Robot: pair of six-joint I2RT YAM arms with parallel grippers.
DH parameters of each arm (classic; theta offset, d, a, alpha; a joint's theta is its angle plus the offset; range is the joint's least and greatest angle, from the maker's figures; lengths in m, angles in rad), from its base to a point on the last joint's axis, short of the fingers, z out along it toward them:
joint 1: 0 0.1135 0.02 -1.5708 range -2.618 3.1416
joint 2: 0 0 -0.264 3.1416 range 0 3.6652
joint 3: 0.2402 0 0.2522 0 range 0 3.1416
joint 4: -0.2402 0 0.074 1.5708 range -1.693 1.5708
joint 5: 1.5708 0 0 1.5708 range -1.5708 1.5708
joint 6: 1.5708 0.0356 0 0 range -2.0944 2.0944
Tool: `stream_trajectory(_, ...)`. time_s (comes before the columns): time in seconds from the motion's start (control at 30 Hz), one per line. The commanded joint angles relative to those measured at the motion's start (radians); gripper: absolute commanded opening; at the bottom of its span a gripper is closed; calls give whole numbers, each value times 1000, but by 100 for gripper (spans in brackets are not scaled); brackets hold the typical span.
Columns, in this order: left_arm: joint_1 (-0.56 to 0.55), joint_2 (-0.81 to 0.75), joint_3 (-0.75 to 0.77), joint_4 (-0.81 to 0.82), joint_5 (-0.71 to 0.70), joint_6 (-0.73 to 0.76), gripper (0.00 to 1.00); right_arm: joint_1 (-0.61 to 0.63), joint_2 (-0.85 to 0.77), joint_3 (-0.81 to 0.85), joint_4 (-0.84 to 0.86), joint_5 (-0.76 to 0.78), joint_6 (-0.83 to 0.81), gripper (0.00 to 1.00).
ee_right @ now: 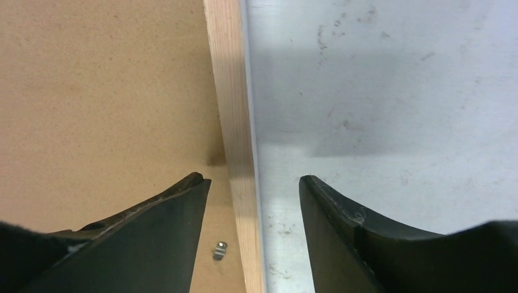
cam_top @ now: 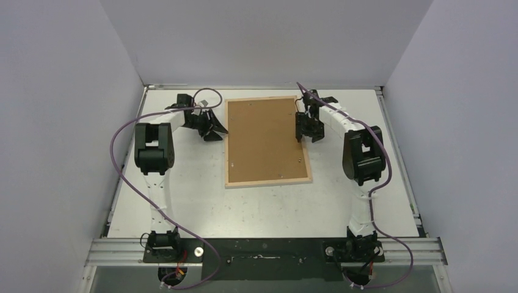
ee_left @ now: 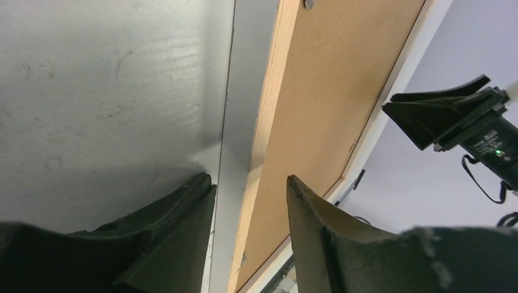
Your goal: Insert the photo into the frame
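The frame [cam_top: 269,181] lies back-up in the middle of the table, its pale wood rim around a brown backing board [cam_top: 264,137]. The photo is hidden. My left gripper [cam_top: 218,133] is at the frame's left edge near the middle. In the left wrist view this gripper [ee_left: 249,178] is open and straddles the wood rim [ee_left: 269,110], with gaps on both sides. My right gripper [cam_top: 308,138] is at the frame's right edge, also near the middle. Seen from the right wrist, it [ee_right: 252,178] is open astride the rim [ee_right: 229,91], one finger over the board [ee_right: 104,91], one over the table.
A small metal retaining tab [ee_right: 220,250] sits on the board just inside the right rim. White enclosure walls [cam_top: 262,36] close in the back and sides of the table. The right gripper's black body [ee_left: 452,116] shows across the frame in the left wrist view.
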Motion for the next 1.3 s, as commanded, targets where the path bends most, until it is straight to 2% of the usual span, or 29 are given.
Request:
stream_trajectory(0.0,0,-21,74,-70,-58,55,47,-4,-131,-10,-16,27,14,59)
stream_trajectory(0.17,0,-94,80,-111,-95,82,53,20,-204,-86,-21,19,32,58)
stream_trajectory(0.27,-3,-138,59,-152,-130,102,53,51,-251,-131,-19,-4,42,50)
stream_trajectory(0.5,-34,-254,-104,-148,-178,122,54,149,-303,-193,16,2,58,32)
stream_trajectory(0.67,-94,-316,-206,-127,-251,120,57,170,-256,-177,-10,56,80,30)
stream_trajectory(0.77,-126,-330,-240,-106,-291,92,57,174,-238,-192,-2,35,100,32)
stream_trajectory(0.9,-152,-363,-287,9,-226,33,51,175,-229,-239,53,-29,119,35)
stream_trajectory(1.03,-185,-372,-300,104,-150,-5,46,174,-204,-237,68,-30,126,29)
stream_trajectory(1.27,-220,-349,-284,103,-185,-14,45,171,-187,-255,82,33,141,29)
